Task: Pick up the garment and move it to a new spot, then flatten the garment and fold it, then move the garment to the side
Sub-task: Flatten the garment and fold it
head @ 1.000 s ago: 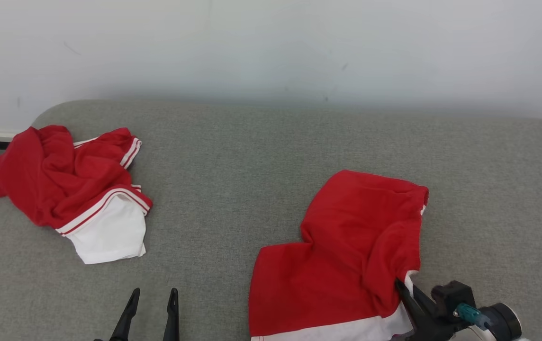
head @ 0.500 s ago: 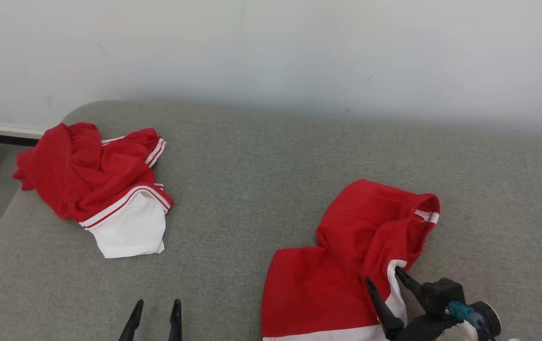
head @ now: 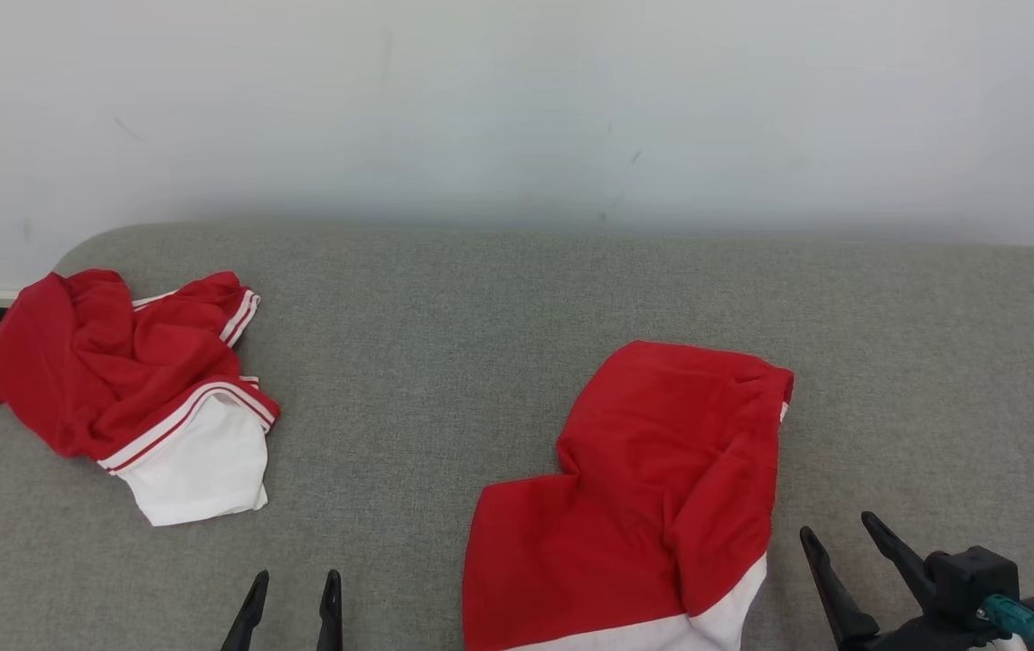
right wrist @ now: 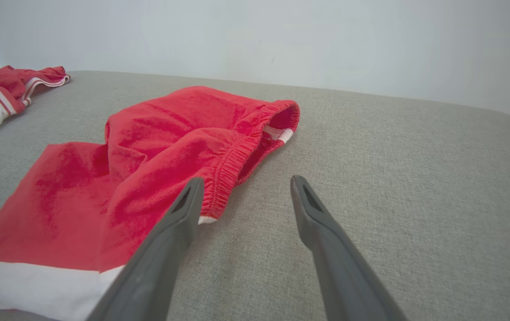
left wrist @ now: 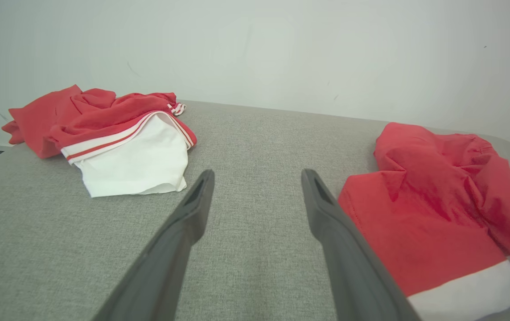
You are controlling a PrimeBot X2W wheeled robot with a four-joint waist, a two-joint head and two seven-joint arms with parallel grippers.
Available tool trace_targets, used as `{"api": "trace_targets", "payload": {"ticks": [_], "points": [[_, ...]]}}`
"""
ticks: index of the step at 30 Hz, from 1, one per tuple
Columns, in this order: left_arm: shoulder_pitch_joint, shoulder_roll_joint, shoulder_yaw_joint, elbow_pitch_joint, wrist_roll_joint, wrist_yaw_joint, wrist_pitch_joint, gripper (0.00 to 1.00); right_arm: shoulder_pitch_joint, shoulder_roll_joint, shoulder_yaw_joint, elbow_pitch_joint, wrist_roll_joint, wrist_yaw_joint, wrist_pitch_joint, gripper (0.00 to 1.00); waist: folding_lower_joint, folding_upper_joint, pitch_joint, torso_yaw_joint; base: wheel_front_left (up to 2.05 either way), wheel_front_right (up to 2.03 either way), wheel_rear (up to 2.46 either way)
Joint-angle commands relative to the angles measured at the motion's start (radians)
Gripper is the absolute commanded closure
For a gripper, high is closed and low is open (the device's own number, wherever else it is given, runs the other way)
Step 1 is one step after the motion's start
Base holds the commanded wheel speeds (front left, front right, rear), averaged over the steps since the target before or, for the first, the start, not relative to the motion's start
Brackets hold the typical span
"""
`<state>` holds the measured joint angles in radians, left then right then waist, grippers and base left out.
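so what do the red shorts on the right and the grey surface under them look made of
Red shorts: soft matte cloth, maybe cotton or polyester; it creases and the waistband is gathered elastic. Grey surface: coarse matte woven upholstery, judging by its visible weave; rounded edges suggest padding.

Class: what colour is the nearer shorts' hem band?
White hem band; clearest in right wrist view.

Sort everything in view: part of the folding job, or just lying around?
In the job, likely:
- red-and-white shorts, partly spread, beside the open right gripper
- grey padded surface they lie on

Lying about:
- crumpled red-and-white garment at the surface's far left edge
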<state>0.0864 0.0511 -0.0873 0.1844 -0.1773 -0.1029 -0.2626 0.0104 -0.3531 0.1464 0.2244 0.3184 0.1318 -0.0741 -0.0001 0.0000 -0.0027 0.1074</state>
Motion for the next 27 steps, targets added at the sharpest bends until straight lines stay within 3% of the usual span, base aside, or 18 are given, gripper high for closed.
{"api": "trace_targets", "payload": {"ticks": [1, 8, 15, 27], "points": [[0.004, -0.001, 0.001, -0.003, 0.003, 0.000, -0.003, 0.00, 0.007, -0.007, -0.001, 0.004, -0.006, -0.002, 0.008, 0.00, 0.0001, 0.0000, 0.002, 0.002, 0.00, 0.00, 0.00], [-0.013, -0.001, -0.006, 0.001, 0.000, 0.000, -0.003, 0.00, -0.027, -0.041, 0.048, 0.093, -0.003, -0.002, 0.044, 0.00, 0.0001, 0.0000, 0.020, 0.026, 0.00, 0.00, 0.00], [-0.024, -0.001, -0.007, 0.001, 0.000, 0.001, -0.003, 0.00, -0.115, -0.059, 0.130, 0.220, 0.002, -0.002, 0.009, 0.00, 0.0001, 0.0000, 0.039, 0.051, 0.00, 0.00, 0.00], [-0.028, -0.001, -0.005, 0.003, 0.005, -0.002, -0.003, 0.00, -0.260, -0.055, 0.303, 0.337, 0.128, -0.002, -0.030, 0.00, 0.0001, 0.0000, 0.052, 0.082, 0.00, 0.00, 0.00]]}}
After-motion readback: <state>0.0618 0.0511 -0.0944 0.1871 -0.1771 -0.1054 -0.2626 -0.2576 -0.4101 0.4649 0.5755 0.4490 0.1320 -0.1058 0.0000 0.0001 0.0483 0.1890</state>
